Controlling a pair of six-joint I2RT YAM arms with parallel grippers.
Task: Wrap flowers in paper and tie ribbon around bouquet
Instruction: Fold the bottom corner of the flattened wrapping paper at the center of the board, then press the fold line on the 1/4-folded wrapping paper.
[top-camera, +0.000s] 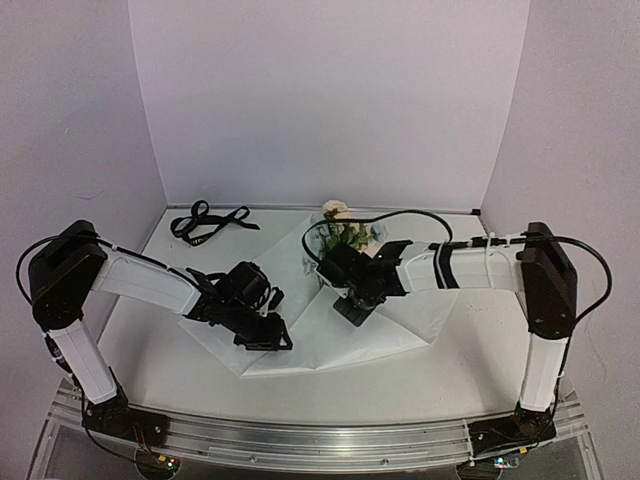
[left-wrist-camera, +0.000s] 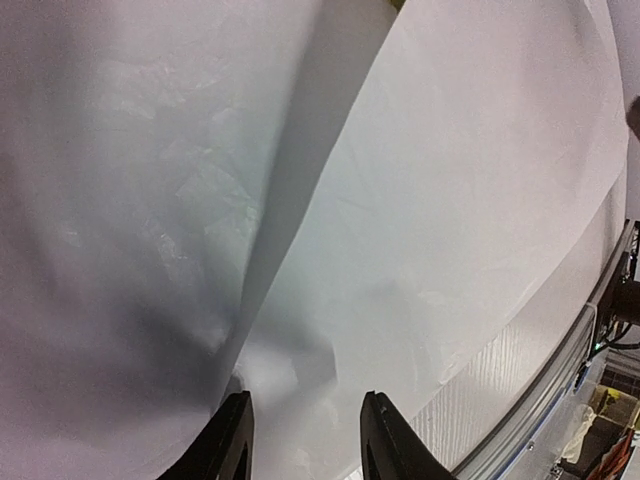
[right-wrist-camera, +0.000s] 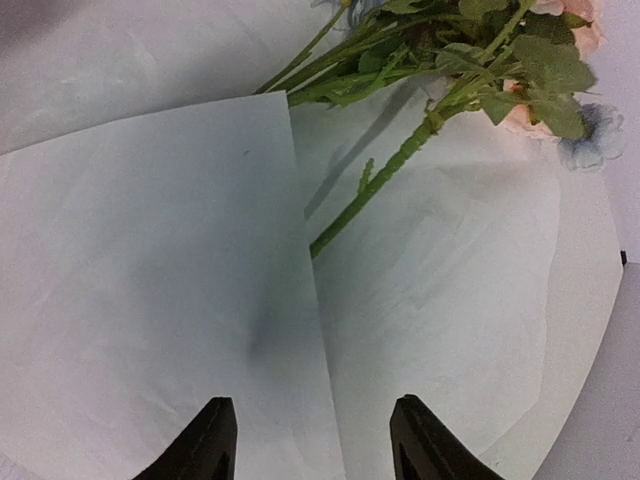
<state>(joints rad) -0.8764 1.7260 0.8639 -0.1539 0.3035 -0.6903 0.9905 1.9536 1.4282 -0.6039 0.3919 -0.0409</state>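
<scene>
The white paper (top-camera: 320, 345) lies spread on the table. One flap (right-wrist-camera: 150, 250) is folded over the green stems of the flowers (right-wrist-camera: 520, 60). Their peach and blue blooms (top-camera: 345, 235) stick out at the sheet's far edge. My right gripper (right-wrist-camera: 315, 440) hovers open just above the flap's edge, holding nothing; from above it (top-camera: 352, 310) sits over the middle of the sheet. My left gripper (left-wrist-camera: 305, 440) is open low over the paper (left-wrist-camera: 450, 200) beside a raised fold, near the sheet's front left corner (top-camera: 280, 340). The black ribbon (top-camera: 205, 222) lies loose at the back left.
The table's metal front rail (left-wrist-camera: 560, 400) runs close to my left gripper. White walls enclose the back and both sides. A black cable (top-camera: 400, 215) arcs from the right arm over the flowers.
</scene>
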